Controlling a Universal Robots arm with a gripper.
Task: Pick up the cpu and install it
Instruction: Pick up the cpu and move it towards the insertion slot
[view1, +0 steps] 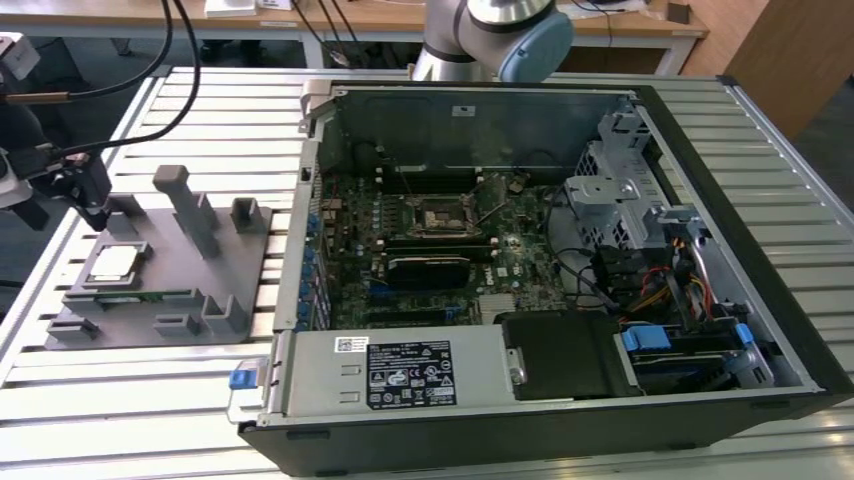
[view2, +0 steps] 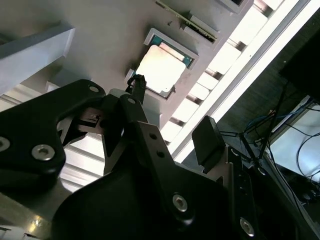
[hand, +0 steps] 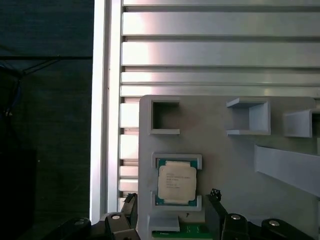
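The cpu (view1: 114, 263), a flat square chip with a silvery top, lies in its recess on the grey holder plate (view1: 200, 270) at the exterior view's left. My gripper (view1: 91, 215) hangs just above and beside it, apart from it. In the first wrist view the cpu (hand: 176, 182) sits between the two black fingertips (hand: 131, 201), which stand wide apart with nothing held; the gripper (hand: 173, 198) is open. The second wrist view shows the cpu (view2: 162, 70) beyond the gripper (view2: 172, 112). The black-framed socket (view1: 434, 215) lies on the motherboard inside the open computer case (view1: 694, 130).
A green memory stick (view1: 147, 296) lies on the holder plate beside the cpu. Grey posts (view1: 180, 200) rise from the plate close to the gripper. Cables (view1: 134, 120) hang at the exterior view's left. The slatted aluminium table (view1: 134, 400) carries plate and case.
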